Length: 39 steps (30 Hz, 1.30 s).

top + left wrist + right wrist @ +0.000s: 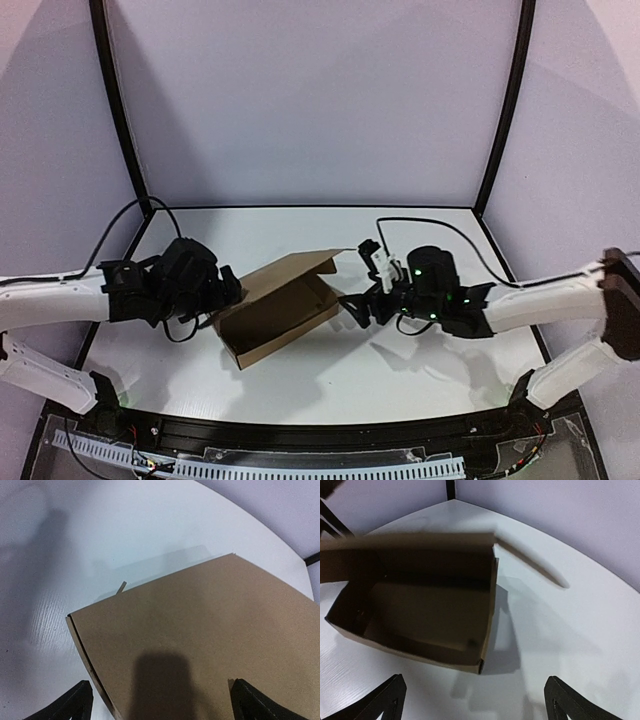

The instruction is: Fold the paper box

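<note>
The paper box (278, 310) is a plain brown cardboard tray with its lid part raised, in the middle of the white table (420, 380). My left gripper (228, 292) is open at the box's left end, above the lid panel (200, 650); its fingertips (80, 702) straddle the cardboard without touching it. My right gripper (352, 308) is open just right of the box, facing its open inside (420, 615). The box's near right corner (481, 666) lies ahead of the right fingertips (565, 700), apart from them.
Dark frame posts (118, 100) and pale curtain walls enclose the table at the back and sides. A black cable (440, 225) runs over the table behind the right arm. The table's black front rail (320, 435) lies below.
</note>
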### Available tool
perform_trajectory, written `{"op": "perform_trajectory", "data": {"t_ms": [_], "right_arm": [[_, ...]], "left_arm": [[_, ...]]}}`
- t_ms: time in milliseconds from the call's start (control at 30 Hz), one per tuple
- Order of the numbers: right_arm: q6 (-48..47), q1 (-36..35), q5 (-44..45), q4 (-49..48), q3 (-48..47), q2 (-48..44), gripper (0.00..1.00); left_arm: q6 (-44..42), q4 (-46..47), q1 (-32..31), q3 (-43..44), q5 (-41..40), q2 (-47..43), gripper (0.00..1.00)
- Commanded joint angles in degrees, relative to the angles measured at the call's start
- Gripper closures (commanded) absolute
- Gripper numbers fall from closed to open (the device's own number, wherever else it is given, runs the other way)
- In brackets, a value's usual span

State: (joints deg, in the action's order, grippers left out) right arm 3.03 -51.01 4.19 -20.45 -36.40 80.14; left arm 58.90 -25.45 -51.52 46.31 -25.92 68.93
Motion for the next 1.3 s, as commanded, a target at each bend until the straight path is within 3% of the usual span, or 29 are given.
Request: {"op": "perform_trajectory", "data": {"t_ms": [0,133,233,467,633,800,1100,1267], "right_arm": [[-0.15,-0.33,1.48,11.87,2.9,-12.14,0.02],[1.29,-0.35,4.53,13.54,3.82,-24.07,0.02],[3.1,-0.23,2.11,11.86,0.86,-25.68,0.02],[9.45,-0.15,-7.34,21.97,-20.17,-8.63,0.02],[10.79,-0.14,-13.41,24.06,-24.53,-0.49,0.02],[10.39,-0.14,-23.09,27.23,-29.15,6.67,0.05],[9.28,-0.25,-25.76,29.98,-26.72,11.85,0.05],[9.84,-0.54,-25.42,25.56,-23.65,16.18,0.08]], "left_arm": [[-3.64,-0.61,0.45,0.36,4.61,4.18,0.04],[-5.11,-3.1,0.45,0.15,6.67,7.18,0.08],[-6.6,-2.95,0.46,-0.74,7.76,8.53,0.12],[-7.9,-4.25,0.45,1.49,9.59,10.83,0.22],[-5.03,-5.9,0.45,3.3,9.52,7.68,0.24],[-2.95,-1.75,0.45,-0.37,11.24,5.06,0.24],[-0.41,9.62,0.46,-9.05,21.41,4.26,0.27],[1.85,15.45,0.45,-13.49,22.82,3.03,0.29]]}}
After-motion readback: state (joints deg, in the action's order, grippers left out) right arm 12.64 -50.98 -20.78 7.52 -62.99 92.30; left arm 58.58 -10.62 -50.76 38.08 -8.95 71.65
